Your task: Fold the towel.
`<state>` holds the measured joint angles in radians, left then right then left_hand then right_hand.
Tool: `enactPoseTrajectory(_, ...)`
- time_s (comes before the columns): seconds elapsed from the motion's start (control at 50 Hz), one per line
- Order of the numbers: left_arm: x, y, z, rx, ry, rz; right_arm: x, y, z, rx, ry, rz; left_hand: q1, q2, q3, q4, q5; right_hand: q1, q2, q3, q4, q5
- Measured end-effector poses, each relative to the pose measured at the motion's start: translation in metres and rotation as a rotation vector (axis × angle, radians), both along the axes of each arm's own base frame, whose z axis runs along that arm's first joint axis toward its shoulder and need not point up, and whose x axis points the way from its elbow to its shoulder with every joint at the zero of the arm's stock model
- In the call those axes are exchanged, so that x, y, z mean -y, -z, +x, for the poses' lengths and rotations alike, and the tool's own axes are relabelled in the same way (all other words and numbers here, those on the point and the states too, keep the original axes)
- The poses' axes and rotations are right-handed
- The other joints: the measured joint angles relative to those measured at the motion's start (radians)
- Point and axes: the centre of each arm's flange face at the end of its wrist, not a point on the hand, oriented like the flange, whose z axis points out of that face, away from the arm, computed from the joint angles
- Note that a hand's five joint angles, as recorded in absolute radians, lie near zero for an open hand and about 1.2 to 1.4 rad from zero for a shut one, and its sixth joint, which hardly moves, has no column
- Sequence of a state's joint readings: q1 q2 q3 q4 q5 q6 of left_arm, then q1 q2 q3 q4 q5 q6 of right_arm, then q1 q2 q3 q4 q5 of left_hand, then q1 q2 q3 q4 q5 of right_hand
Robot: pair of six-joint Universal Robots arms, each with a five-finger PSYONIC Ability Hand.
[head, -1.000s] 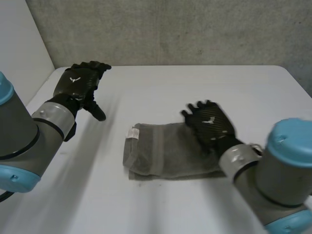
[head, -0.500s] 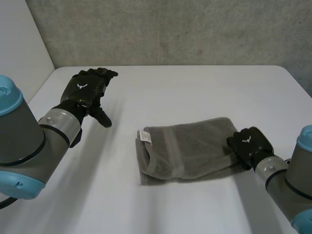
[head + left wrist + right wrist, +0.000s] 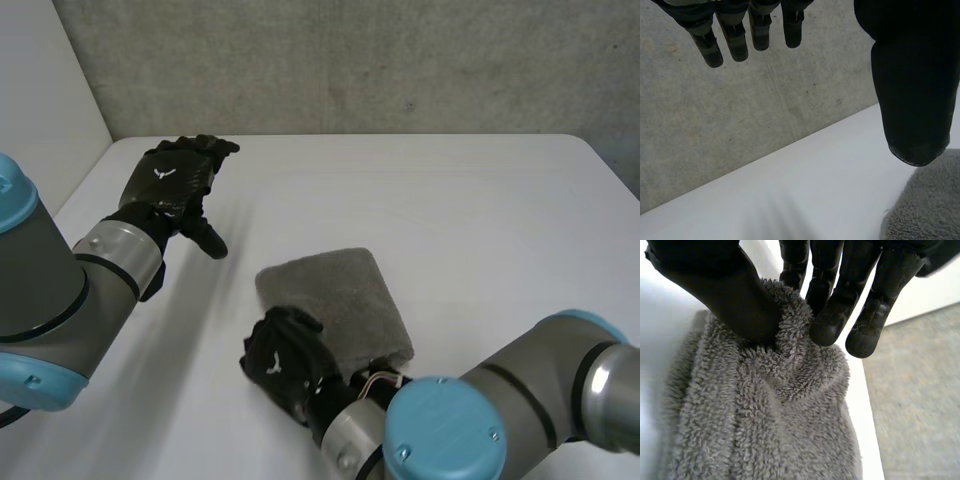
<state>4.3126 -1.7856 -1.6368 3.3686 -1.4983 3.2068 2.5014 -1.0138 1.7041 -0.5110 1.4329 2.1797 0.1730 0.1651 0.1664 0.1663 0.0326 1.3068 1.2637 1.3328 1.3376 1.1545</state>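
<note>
The grey towel (image 3: 335, 298) lies folded in a thick, short stack in the middle of the white table (image 3: 470, 200). My right hand (image 3: 285, 360) is at the towel's near left edge, its arm reaching across in front of the cloth. In the right wrist view the thumb (image 3: 730, 295) and fingers (image 3: 832, 320) pinch a bunched fold of the towel (image 3: 765, 430). My left hand (image 3: 175, 180) hovers over the table's far left, apart from the cloth, with straight fingers (image 3: 730, 35) and thumb (image 3: 912, 100) holding nothing. A corner of the towel (image 3: 927, 210) shows beyond that thumb.
A grey concrete wall (image 3: 350, 60) runs along the table's far edge, and a pale wall (image 3: 40, 100) borders its left side. Bare table surface lies right of the towel and behind it.
My right hand closed on the towel's right end and carried it over to the left, halving the towel's length. The left hand stayed nearly in place.
</note>
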Motion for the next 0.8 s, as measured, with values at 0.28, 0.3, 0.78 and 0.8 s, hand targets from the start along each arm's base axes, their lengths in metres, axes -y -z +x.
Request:
enactPoseTrajectory(0.28, -0.007, -0.010, -0.013, -0.014, 0.039, -0.023, 0.072, -0.086, -0.046, 0.445, 0.262, 0.263, 0.000, 0.000, 0.000, 0.000, 0.000, -1.070, -1.015, -1.094, -1.081, -1.094)
enactPoseTrajectory(0.3, -0.008, -0.010, -0.014, -0.015, 0.043, -0.022, 0.075, -0.089, -0.049, 0.462, 0.275, 0.277, 0.000, 0.000, 0.000, 0.000, 0.000, -1.070, -1.015, -1.094, -1.081, -1.094)
enactPoseTrajectory(0.78, -0.063, 0.091, -0.065, 0.091, -0.011, 0.348, 0.129, -0.058, -0.078, 0.356, 0.552, 0.739, 0.000, 0.014, 0.012, 0.013, 0.000, -1.070, -1.015, -1.094, -1.081, -1.094)
enactPoseTrajectory(0.8, -0.063, 0.098, -0.065, 0.101, -0.013, 0.364, 0.131, -0.052, -0.076, 0.340, 0.559, 0.754, 0.000, 0.013, 0.012, 0.012, 0.000, -1.070, -1.015, -1.094, -1.081, -1.094)
